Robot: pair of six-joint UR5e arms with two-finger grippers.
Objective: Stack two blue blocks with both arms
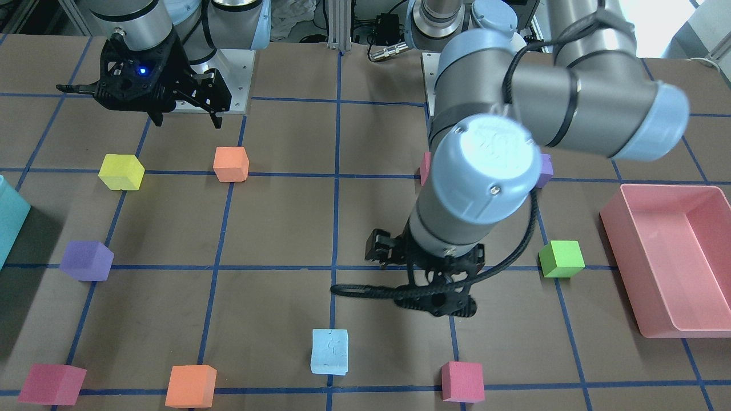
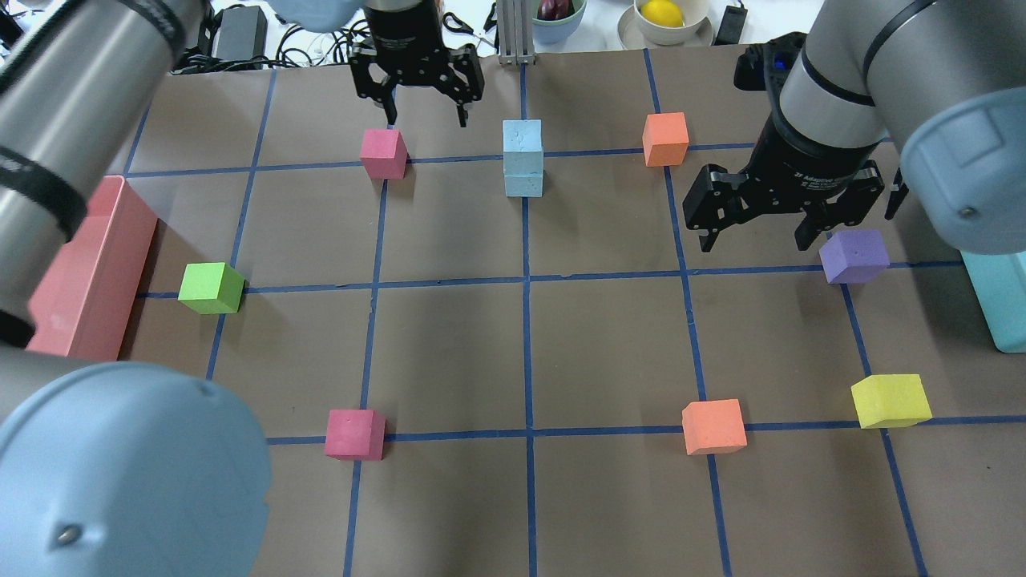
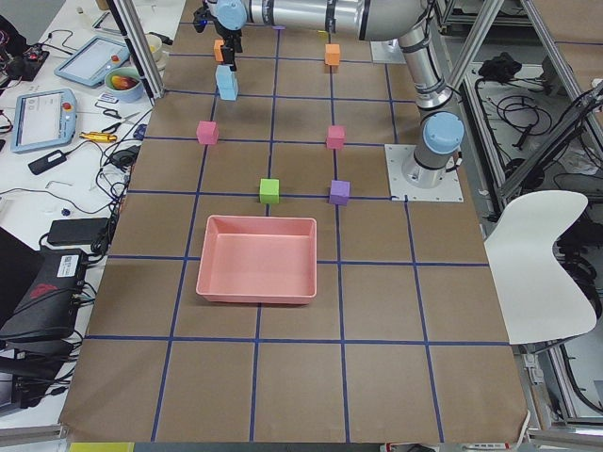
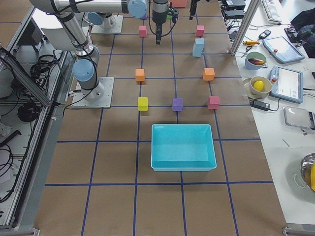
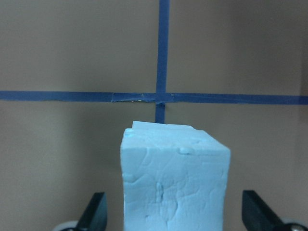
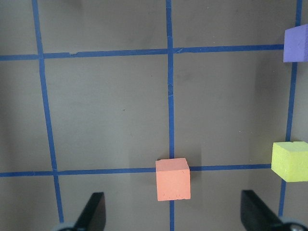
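Two pale blue blocks stand stacked at the far middle of the table, the upper block (image 2: 522,136) squarely on the lower block (image 2: 523,181). The stack also shows in the front view (image 1: 329,351) and fills the left wrist view (image 5: 175,185). My left gripper (image 2: 428,120) is open and empty, raised over the stack, with its fingers (image 5: 95,211) wide of the block on either side. My right gripper (image 2: 757,240) is open and empty, hovering beside a purple cube (image 2: 854,256), away from the stack.
A pink bin (image 2: 88,272) stands at the left edge and a teal bin (image 2: 998,296) at the right. Loose cubes lie on the grid: pink (image 2: 383,154), orange (image 2: 665,139), green (image 2: 211,288), pink (image 2: 354,433), orange (image 2: 713,426), yellow (image 2: 890,400).
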